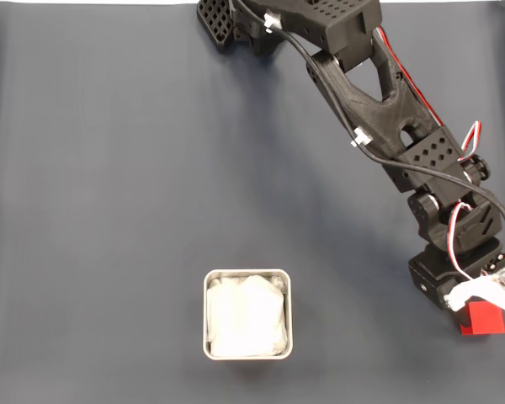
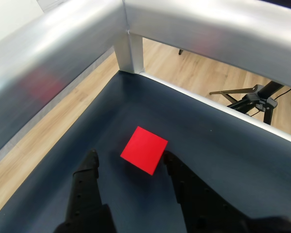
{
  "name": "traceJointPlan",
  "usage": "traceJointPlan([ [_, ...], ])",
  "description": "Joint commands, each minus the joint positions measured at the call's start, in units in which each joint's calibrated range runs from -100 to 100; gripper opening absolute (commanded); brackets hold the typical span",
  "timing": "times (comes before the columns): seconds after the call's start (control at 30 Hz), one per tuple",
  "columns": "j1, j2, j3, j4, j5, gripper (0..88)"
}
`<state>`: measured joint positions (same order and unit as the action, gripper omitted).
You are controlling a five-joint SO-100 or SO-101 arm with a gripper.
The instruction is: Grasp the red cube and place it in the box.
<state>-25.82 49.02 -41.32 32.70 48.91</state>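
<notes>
The black two-finger gripper (image 2: 130, 162) hangs spread wide around the small bright red cube (image 2: 144, 149), not yet clamping it, far to the right of the square silver tin box (image 1: 247, 274) in the fixed view, so grasping, carrying and dropping all remain.

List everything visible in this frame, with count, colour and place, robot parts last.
red cube: one, bright red, on the mat at the right edge of the fixed view, between the open fingers in the wrist view.
box: one, silver tin with white paper lining, lower centre of the fixed view.
mat: one, dark blue-grey, covering the table.
metal frame: silver rails bordering the mat, wrist view.
tripod: one, black, on the wooden floor beyond the rail.
arm: one, black, from the top edge to the lower right.
end effector: one, black, open around the cube.
</notes>
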Motion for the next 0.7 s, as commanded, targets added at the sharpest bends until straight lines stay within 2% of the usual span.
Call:
traceJointPlan([
  [0.0,-0.18,-0.76,-3.39,-1.06,-0.59,31.5],
  [0.67,-1.81,1.15,-5.94,-0.89,-0.73,31.4],
])
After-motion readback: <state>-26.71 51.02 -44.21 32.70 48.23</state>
